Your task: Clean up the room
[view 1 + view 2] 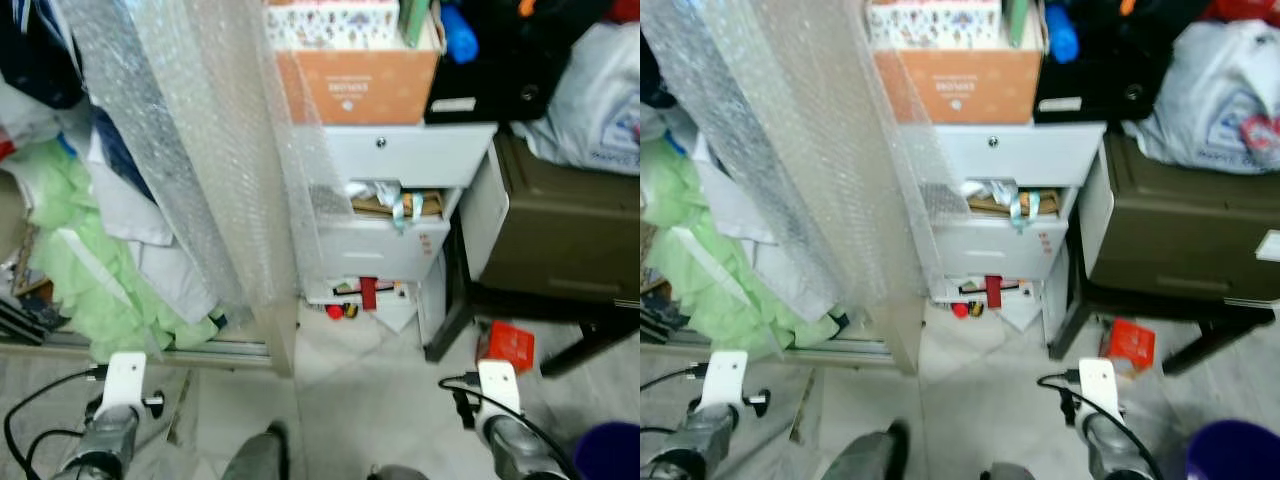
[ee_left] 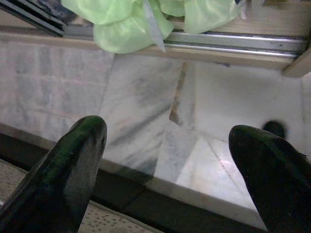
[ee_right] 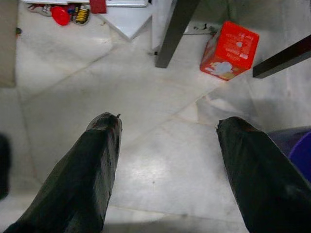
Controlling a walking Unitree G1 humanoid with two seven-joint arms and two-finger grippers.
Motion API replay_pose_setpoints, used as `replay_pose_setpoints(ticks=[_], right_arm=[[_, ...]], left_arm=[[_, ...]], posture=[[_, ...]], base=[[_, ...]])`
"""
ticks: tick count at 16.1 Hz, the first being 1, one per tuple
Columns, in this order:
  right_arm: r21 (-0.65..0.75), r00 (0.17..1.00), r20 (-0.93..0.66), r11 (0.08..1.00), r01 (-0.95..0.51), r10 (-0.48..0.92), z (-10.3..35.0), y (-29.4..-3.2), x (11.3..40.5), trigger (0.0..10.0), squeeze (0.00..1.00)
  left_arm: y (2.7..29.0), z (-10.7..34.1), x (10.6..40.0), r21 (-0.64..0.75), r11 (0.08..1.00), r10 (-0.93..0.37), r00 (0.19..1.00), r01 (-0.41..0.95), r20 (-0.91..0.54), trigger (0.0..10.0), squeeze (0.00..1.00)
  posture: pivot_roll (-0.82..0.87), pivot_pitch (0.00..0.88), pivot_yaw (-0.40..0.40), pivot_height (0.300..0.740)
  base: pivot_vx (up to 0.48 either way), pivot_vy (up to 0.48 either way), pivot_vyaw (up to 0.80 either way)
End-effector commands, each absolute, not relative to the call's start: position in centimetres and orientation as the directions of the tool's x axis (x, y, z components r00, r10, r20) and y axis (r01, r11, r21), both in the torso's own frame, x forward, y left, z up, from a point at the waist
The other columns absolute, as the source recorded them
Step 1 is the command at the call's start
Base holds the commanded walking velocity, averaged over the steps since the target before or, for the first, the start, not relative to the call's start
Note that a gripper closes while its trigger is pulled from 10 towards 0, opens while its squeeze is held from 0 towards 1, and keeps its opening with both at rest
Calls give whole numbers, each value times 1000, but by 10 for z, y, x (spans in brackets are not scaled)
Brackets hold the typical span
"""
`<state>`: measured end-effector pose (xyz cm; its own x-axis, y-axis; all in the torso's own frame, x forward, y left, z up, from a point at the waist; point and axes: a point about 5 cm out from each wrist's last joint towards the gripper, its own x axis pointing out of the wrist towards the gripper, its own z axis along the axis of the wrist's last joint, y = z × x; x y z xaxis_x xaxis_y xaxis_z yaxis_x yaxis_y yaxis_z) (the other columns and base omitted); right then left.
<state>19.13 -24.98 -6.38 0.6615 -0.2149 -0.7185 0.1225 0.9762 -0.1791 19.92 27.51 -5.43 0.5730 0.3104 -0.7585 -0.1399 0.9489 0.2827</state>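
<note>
Bare floor (image 1: 360,400) ahead. Drawer unit (image 1: 385,215) blocks forward; dark leg (image 3: 175,29) and red box (image 3: 229,49) right; bubble wrap (image 1: 190,130), green bags (image 1: 100,290) crowd left.

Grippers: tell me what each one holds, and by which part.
Nothing is held. The left gripper and the right gripper are both open above bare floor; the red box lies untouched.

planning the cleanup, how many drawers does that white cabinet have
3 on the white cabinet: top drawer shut, middle drawer pulled open with stuff poking out, bottom drawer open at floor level. Bubble wrap may hide more.
</note>
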Motion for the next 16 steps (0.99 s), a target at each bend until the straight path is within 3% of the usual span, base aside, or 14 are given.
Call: replay_pose_setpoints(ticks=[1, 3, 7, 13, 16], right_arm=[[-175, 649, -730, 976, 126, -215, -67, -247, 187, 10000, 0], [-170, 645, -732, 975, 142, -221, -67, -248, 187, 10000, 0], [-167, 640, -737, 976, 139, -218, -68, -248, 186, 10000, 0], [-172, 633, -748, 979, 107, -201, -71, -244, 181, 10000, 0], [-170, 636, -746, 980, 102, -196, -71, -240, 184, 10000, 0]], left_arm=[[277, -53, 200, 284, 947, 316, 577, -148, -753, 10000, 0], [275, -54, 200, 267, 949, 314, 580, -167, -751, 10000, 0], [271, -54, 203, 261, 953, 301, 588, -155, -751, 10000, 0], [267, -56, 201, 250, 957, 286, 588, -144, -757, 10000, 0], [267, -57, 201, 246, 959, 281, 586, -141, -760, 10000, 0]], posture=[[-31, 92, -3, 740], [-32, 90, -3, 740], [-32, 88, -5, 740], [-34, 93, -3, 740], [-35, 95, -2, 740]], base=[[0, 0, 0], [0, 0, 0], [0, 0, -800], [0, 0, 0], [0, 85, -800]])
